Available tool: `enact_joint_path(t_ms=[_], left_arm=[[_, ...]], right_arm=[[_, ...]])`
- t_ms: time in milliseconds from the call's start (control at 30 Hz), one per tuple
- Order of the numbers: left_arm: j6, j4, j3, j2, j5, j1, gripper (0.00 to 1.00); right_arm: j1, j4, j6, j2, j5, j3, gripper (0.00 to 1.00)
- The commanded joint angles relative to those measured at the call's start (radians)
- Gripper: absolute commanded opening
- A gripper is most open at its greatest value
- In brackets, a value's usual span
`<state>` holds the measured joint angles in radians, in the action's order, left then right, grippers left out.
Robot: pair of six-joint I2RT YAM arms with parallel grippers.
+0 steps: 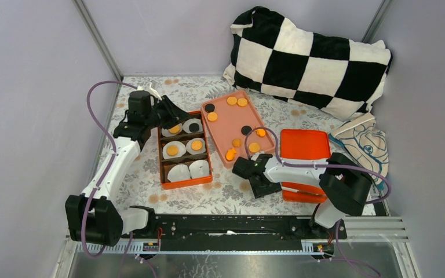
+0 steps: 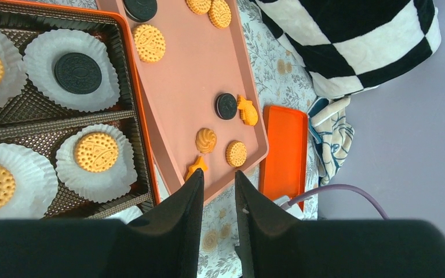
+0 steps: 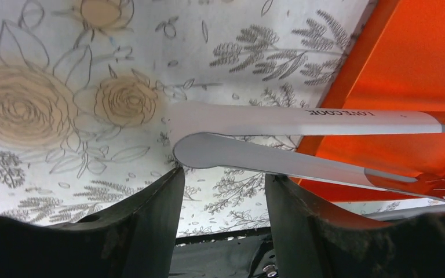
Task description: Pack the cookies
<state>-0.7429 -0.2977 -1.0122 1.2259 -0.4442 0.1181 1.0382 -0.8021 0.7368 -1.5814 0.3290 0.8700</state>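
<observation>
Though near, cookies (image 2: 236, 153) just beyond the left pincer (image 2: 218, 178).

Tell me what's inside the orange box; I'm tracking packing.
Six paper cups: three golden cookies, one black cookie, two empty. The left gripper hides part of one cup.

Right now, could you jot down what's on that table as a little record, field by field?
box: six paper cups; three hold golden cookies, one a black cookie, two are empty
pink tray: nine loose cookies, seven orange and two black
orange lid: right of the tray
tongs: lying flat, tip on the tablecloth, the rest over the lid
left jaws: narrowly parted, empty, above the box
right jaws: open, poised at the tongs' tip, not gripping
</observation>
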Motion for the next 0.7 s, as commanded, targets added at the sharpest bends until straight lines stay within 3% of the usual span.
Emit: enact_joint_path(t_ms=[0, 467, 667], left_arm=[[0.001, 0.051, 0.012, 0.01, 0.016, 0.006, 0.31], [0.007, 0.044, 0.01, 0.004, -0.003, 0.007, 0.31], [-0.005, 0.059, 0.02, 0.018, -0.025, 0.009, 0.31]], right_arm=[[-0.069, 0.006, -0.042, -0.063, 0.097, 0.058, 0.62], [-0.104, -0.092, -0.155, 0.066, 0.224, 0.192, 0.64], [-0.13, -0.074, -0.209, -0.062, 0.258, 0.237, 0.66]])
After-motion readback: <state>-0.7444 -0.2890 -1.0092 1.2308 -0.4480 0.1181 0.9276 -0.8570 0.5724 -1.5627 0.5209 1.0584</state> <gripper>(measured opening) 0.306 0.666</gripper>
